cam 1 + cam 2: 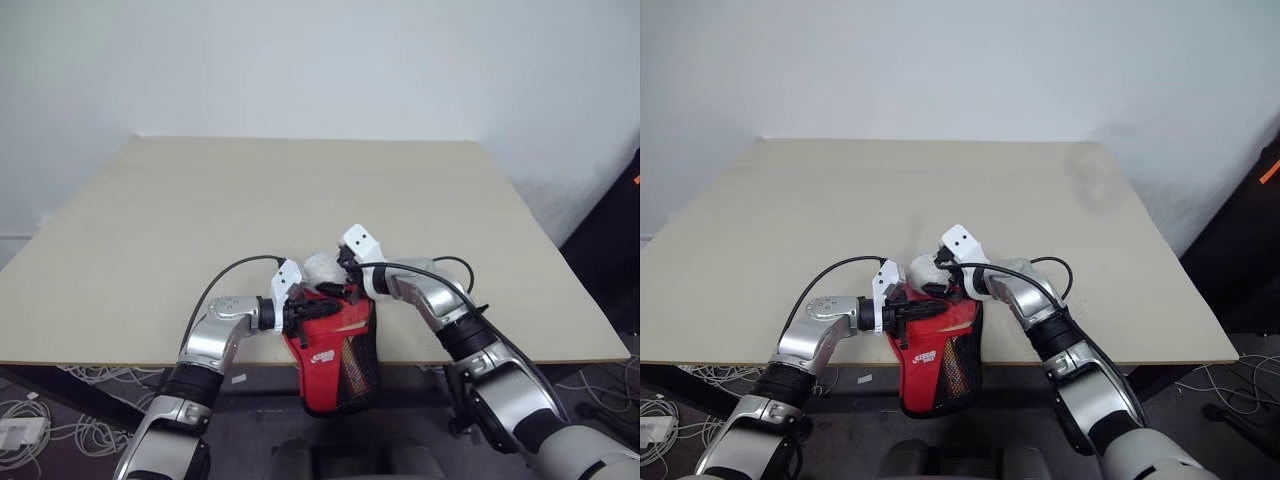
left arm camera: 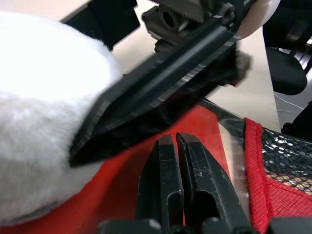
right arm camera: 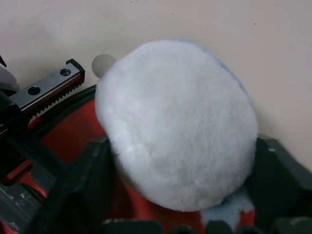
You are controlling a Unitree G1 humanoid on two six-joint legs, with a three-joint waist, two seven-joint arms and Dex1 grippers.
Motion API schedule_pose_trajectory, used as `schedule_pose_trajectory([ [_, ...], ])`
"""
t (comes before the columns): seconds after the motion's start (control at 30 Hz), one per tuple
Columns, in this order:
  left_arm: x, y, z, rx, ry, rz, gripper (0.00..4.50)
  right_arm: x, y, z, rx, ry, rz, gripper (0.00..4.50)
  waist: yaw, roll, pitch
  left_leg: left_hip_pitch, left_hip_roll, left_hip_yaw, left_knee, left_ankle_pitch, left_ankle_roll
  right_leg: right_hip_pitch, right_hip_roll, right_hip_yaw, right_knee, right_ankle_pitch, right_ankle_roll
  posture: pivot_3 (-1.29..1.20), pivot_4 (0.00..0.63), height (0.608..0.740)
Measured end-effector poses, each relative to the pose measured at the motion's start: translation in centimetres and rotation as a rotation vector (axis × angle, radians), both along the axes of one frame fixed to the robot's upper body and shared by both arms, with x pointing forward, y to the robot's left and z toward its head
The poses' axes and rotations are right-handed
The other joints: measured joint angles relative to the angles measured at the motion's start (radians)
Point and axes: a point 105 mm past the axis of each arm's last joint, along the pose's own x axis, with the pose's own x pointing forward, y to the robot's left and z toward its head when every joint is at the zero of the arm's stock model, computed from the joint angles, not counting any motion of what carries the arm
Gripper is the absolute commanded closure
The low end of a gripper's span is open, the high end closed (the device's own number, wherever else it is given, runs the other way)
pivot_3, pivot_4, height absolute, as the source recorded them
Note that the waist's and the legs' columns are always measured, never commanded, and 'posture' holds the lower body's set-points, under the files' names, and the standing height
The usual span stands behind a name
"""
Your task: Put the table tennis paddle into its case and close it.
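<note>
Pale wooden surface [image 1: 300, 190], bare beyond the two pincers, which meet at its near edge

Red fabric paddle-shaped case [image 1: 335, 365] with white logo and black mesh pocket hangs below the left pincer [image 1: 312, 312] and off the surface's near edge, its mouth up at the pincers. Left pincer is shut and pressed on the case's red face near the mouth; in the left wrist view the two black fingers [image 2: 168, 185] are pressed together with red fabric at their tips

Round white fluffy wad [image 3: 175, 122] sits at the case mouth, just past the left pincer and right between the right pincer's [image 1: 335, 277] fingers. Right pincer is partly spread around the wad; can't tell if it is actually gripping it yet or only bracketing it

Table tennis paddle: can't see it, so can't tell if it is inside the case under the wad or somewhere else

Judged step: closing the case by the wad on its zip. To do it well: keep the left pincer firm so the case doesn't slip off the edge, close the right pincer on fluff only, not the case lip or zip, pull it along the rim to close the zip
</note>
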Motion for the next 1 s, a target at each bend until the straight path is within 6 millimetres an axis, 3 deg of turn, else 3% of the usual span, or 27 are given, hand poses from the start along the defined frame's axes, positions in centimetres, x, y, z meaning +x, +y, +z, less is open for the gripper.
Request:
schedule_pose_trajectory([
  [0.2, 0.3, 0.3, -0.1, 0.001, -0.006, 0.009, 4.5, 0.6, 0.0, 0.3, 0.02, -0.005, -0.035, 3.54, 0.0, 0.0, 0.0, 0.001, 0.0, 0.0, 0.0, 0.0, 0.0, 0.0, 0.0, 0.0, 0.0, 0.0, 0.0, 0.0, 0.0, 0.74],
  [0.33, 0.8, 0.5, -0.1, 0.008, -0.01, 0.017, 4.5, 1.2, 0.0, 0.5, 0.025, -0.007, -0.069, 4.25, 0.0, 0.001, 0.0, 0.001, 0.0, 0.0, 0.0, 0.0, 0.0, 0.0, 0.0, 0.0, 0.0, 0.0, 0.0, 0.0, 0.0, 0.74],
  [0.73, 3.4, 1.1, -0.4, 0.048, -0.093, 0.116, 4.5, 3.5, -1.3, 0.8, 0.008, -0.019, -0.164, 4.29, 0.001, 0.002, -0.001, 0.001, 0.0, 0.0, 0.0, 0.0, 0.0, 0.001, 0.0, 0.0, 0.0, 0.0, 0.0, 0.0, 0.0, 0.74],
  [1.0, 3.9, 0.9, -1.0, 0.041, -0.136, 0.144, 4.5, 4.6, -3.8, 0.4, -0.032, -0.012, -0.225, 4.29, 0.005, 0.008, -0.005, 0.003, -0.001, 0.0, 0.0, 0.0, 0.0, 0.004, -0.001, 0.0, 0.0, 0.0, 0.0, 0.0, 0.0, 0.74],
])
